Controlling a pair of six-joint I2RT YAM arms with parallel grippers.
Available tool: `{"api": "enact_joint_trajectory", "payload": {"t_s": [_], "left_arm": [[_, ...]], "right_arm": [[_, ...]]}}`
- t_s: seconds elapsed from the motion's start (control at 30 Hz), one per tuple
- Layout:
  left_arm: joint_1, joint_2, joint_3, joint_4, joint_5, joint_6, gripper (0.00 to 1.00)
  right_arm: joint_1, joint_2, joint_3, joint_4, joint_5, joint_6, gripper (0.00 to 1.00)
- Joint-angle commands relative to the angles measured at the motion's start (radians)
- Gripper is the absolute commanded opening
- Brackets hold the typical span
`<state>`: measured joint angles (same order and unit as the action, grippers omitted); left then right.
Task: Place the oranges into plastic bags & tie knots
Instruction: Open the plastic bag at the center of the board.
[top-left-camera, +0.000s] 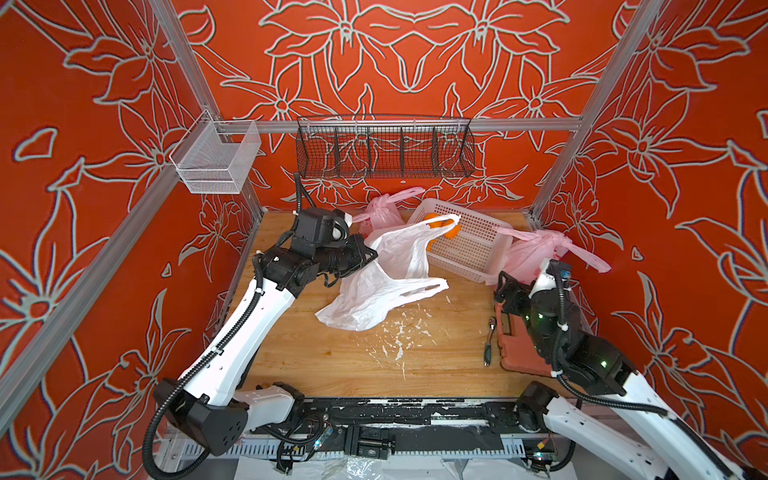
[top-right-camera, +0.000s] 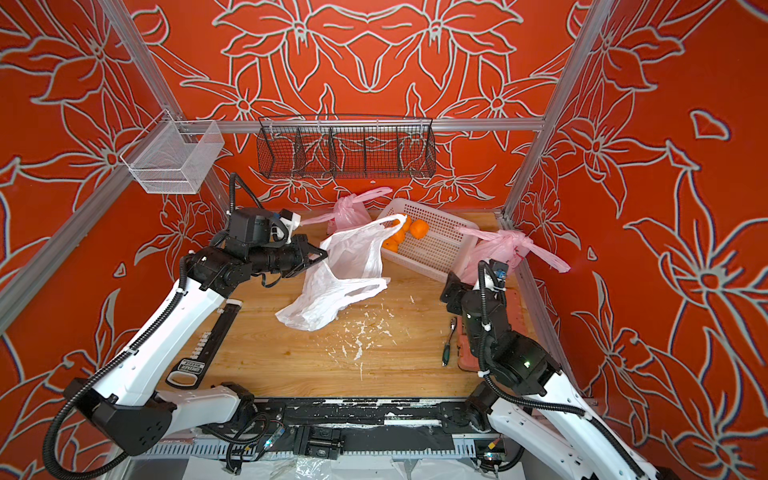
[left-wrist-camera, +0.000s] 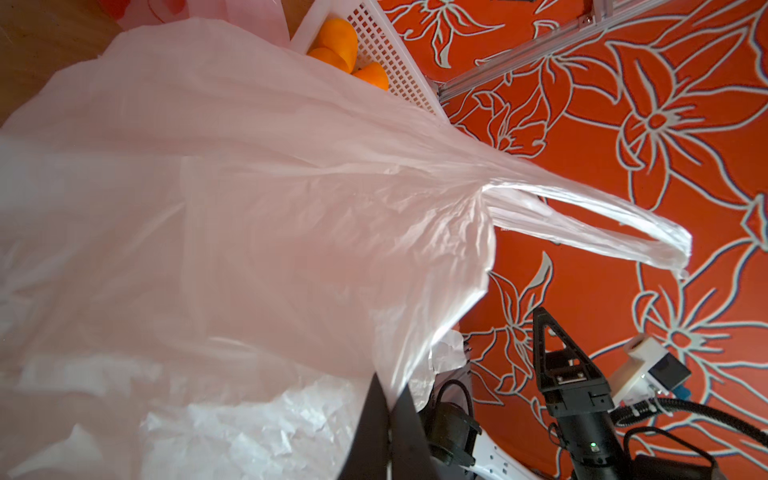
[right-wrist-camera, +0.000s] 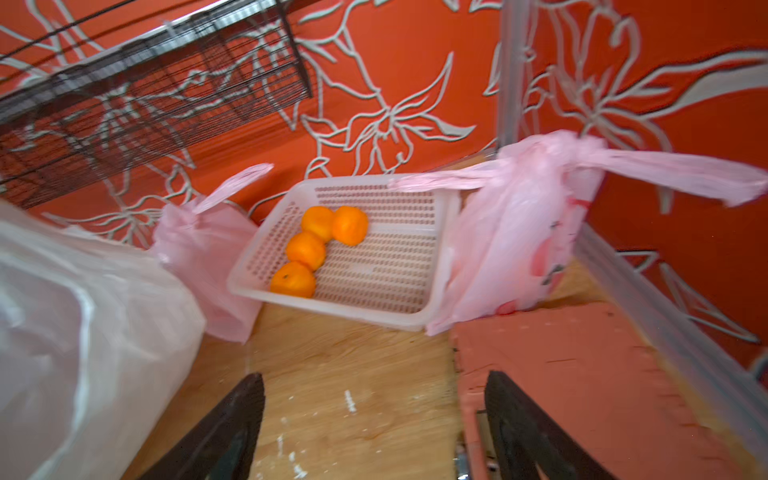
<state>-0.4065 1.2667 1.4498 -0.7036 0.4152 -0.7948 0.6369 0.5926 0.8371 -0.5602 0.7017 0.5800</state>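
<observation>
The white plastic bag (top-left-camera: 386, 286) (top-right-camera: 332, 291) hangs crumpled over the middle of the table, with my left gripper (top-left-camera: 371, 254) (top-right-camera: 322, 254) (left-wrist-camera: 388, 401) shut on its edge. One handle loop (left-wrist-camera: 602, 226) sticks out free. Several oranges (top-left-camera: 442, 226) (top-right-camera: 417, 229) (left-wrist-camera: 338, 37) (right-wrist-camera: 309, 251) lie in the white perforated basket (top-left-camera: 469, 253) (right-wrist-camera: 386, 274). Two pink bags with knotted handles stand nearby: one at the back (top-left-camera: 380, 214) (right-wrist-camera: 199, 249), one at the right (top-left-camera: 534, 255) (right-wrist-camera: 511, 241) with its knot (top-left-camera: 557, 241) (right-wrist-camera: 557, 151) on top. My right gripper (top-left-camera: 505, 286) (top-right-camera: 453, 286) (right-wrist-camera: 374, 399) is open and empty, in front of the basket.
An orange-red case (top-left-camera: 519, 349) (right-wrist-camera: 561, 353) lies under the right arm, a small metal tool (top-left-camera: 489, 340) beside it. A black handled tool (top-right-camera: 203, 345) lies by the left arm. A black wire rack (top-left-camera: 384, 149) and a white mesh bin (top-left-camera: 214, 160) hang on the frame.
</observation>
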Motion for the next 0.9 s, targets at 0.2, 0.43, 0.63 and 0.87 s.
{"api": "enact_joint_trajectory", "payload": {"t_s": [0.2,0.43,0.63,0.87], "left_arm": [[-0.364,0.21,0.252,0.051,-0.124,-0.227,0.0],[-0.288,0.138,0.239,-0.021,-0.181,-0.173,0.0],[-0.036,-0.032,-0.099,0.051,-0.048,-0.084,0.0],[0.124,-0.08,-0.258,0.103,0.104,0.101,0.0]], "right_arm": [[-0.156,0.083,0.032,-0.037,-0.087,-0.003,0.85],[-0.221,0.081,0.035,-0.003,-0.175,0.004,0.85],[-0.223,0.148,0.036,0.079,-0.35,-0.078,0.85],[-0.254,0.517,0.214,0.097,-0.58,-0.053,0.86]]}}
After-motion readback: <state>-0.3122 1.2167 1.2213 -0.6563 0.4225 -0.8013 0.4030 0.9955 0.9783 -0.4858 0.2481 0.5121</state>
